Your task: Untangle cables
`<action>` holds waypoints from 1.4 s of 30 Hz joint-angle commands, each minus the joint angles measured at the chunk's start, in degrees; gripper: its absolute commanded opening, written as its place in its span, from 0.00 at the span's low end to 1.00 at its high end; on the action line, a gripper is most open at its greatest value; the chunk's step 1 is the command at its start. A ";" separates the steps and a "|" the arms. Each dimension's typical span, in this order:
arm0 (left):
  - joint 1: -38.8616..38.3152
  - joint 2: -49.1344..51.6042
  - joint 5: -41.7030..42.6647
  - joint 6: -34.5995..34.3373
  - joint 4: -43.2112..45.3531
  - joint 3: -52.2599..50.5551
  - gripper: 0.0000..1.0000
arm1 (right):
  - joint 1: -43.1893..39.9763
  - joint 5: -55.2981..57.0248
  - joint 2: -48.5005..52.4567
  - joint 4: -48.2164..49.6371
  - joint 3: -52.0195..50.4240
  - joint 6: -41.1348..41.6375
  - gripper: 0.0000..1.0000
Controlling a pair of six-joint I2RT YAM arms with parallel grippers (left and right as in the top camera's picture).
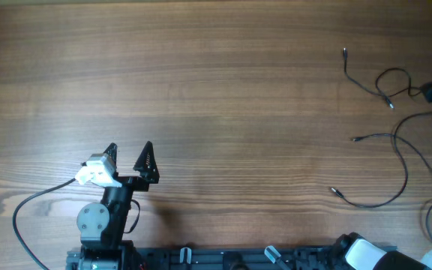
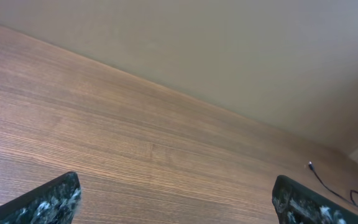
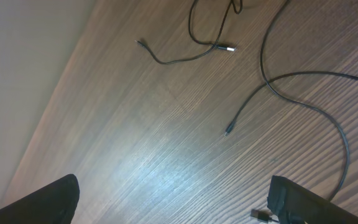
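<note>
Brown wood-grain table (image 1: pixel 201 75) fills the view. Several thin black cables with small plugs (image 1: pixel 373 137) lie in loose strands at its right end, well apart from the left gripper (image 1: pixel 129 148), whose jaws stand wide apart holding nothing. The right gripper (image 3: pixel 173 199), above the strands, is likewise spread wide and empty.

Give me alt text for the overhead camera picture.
Thin black cables lie in loose strands on the right side of a wooden table. At lower left, the left gripper sits open and empty, well away from them.
</note>
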 commanded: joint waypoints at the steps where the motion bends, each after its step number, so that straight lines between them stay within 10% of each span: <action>1: 0.50 -0.66 -1.18 0.55 -0.63 -0.24 1.00 | 0.20 -0.09 -0.11 0.20 0.44 0.42 1.00; 13: 0.76 -0.66 6.10 15.58 -0.02 -0.22 1.00 | 0.20 -0.11 -0.11 0.20 0.44 0.42 1.00; 42: 0.74 -0.61 4.37 15.56 0.13 -0.22 1.00 | 0.20 -0.11 -0.11 0.22 0.42 0.42 1.00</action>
